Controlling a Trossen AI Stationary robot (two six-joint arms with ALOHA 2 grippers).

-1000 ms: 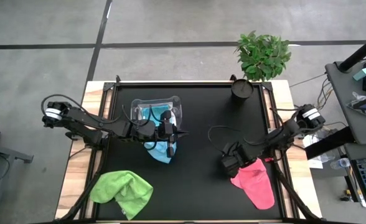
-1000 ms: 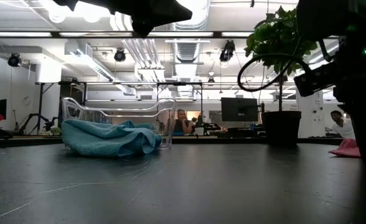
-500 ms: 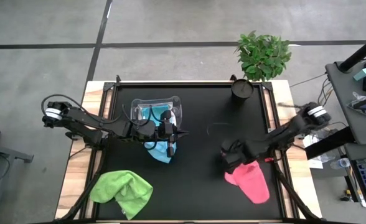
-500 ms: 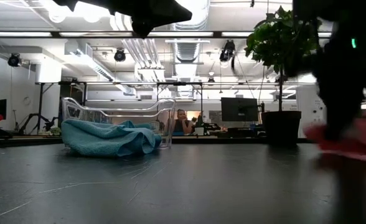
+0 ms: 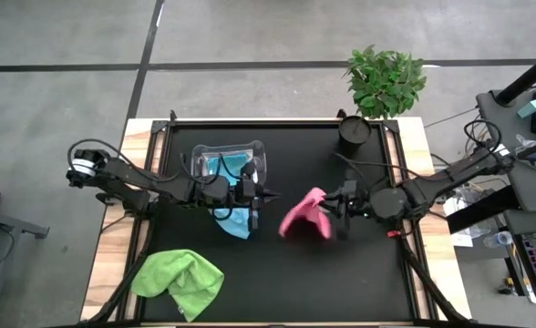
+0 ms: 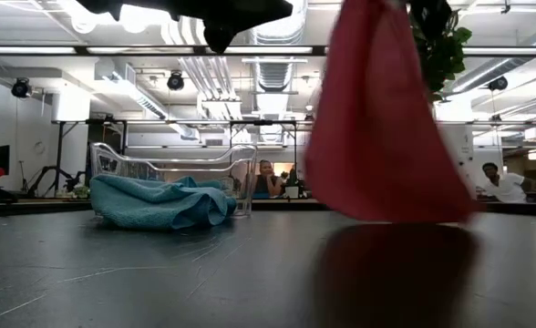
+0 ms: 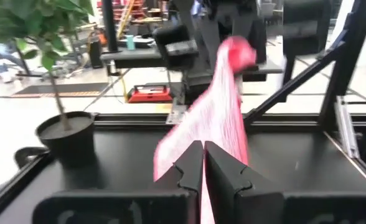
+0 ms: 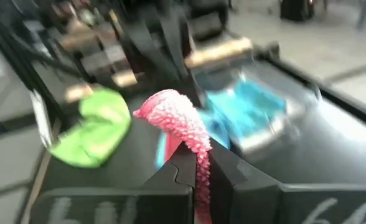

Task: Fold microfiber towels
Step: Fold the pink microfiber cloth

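My right gripper (image 5: 339, 217) is shut on a pink microfiber towel (image 5: 303, 217) over the middle of the table. The towel hangs as a wide pink sheet (image 6: 377, 118) in the low view. A light blue towel (image 5: 236, 221) lies crumpled on the table, against the near side of the clear tub (image 5: 261, 155), which holds more blue cloth. My left gripper (image 5: 252, 193) hovers shut above that towel, high over the table (image 6: 218, 27), with nothing between its fingers. A lime green towel (image 5: 179, 281) lies bunched at the near left corner. My right gripper pinches a bunched fold of the pink towel (image 8: 198, 146) between its two fingers; a hump of cloth (image 8: 169, 111) stands out past the fingertips. The fingers come from the table's right side. The towel hangs below them; whether its lower edge (image 6: 386, 217) touches the table I cannot tell.
A potted plant (image 5: 382, 84) stands at the far right corner, in a dark pot (image 5: 353, 130). People and desks show in the room behind the table (image 6: 268, 178). Bare black tabletop (image 5: 341, 282) lies at the near right.
My right gripper has shut on the pink towel at the near right of the table. It has carried the towel up and toward the table's centre, close to my left gripper. The towel has left the table surface and now hangs from the fingers.
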